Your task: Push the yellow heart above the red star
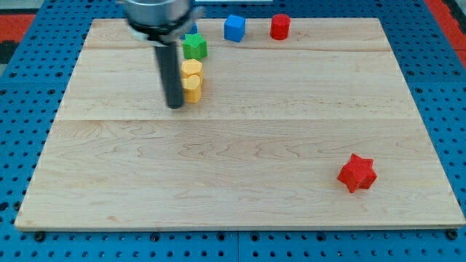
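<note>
My tip (175, 106) touches the left side of the yellow heart (191, 80), the nearer of two yellow blocks. One red star (357, 173) lies well apart toward the view's lower right of it; one green block (194, 46) sits just above, with two blue (234, 28) blocks and one red block (280, 26) beyond on the table (240, 196).

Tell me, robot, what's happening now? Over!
My tip beside yellow heart, its left. Red star far off, lower right. Path between clear.

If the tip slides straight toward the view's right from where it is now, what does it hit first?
My tip sits just left of the yellow heart, seemingly touching it, so that block comes first. Depth is hard to judge.
</note>
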Controlling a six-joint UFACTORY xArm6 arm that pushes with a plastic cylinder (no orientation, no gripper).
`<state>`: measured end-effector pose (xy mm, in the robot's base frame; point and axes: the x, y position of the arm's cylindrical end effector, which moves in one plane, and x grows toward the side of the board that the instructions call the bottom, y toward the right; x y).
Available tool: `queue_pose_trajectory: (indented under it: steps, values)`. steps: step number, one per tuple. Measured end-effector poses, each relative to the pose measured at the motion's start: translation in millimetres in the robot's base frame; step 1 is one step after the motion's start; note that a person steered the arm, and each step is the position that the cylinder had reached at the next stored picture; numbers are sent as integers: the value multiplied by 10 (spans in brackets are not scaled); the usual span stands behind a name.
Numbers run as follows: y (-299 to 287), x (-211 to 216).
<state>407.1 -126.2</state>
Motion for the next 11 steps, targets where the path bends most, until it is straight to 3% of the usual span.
queue_pose_trajectory:
  steps: [1, 3, 4, 5, 6, 7, 8, 9, 10, 11]
  values:
    - [-183, -266]
    - [1295, 86]
    - [872, -335]
    - [1287, -358]
    - [2073, 214]
    - [2339, 383]
    - [2205, 580]
    - [2499, 597]
    - [2255, 544]
    - [1471, 481]
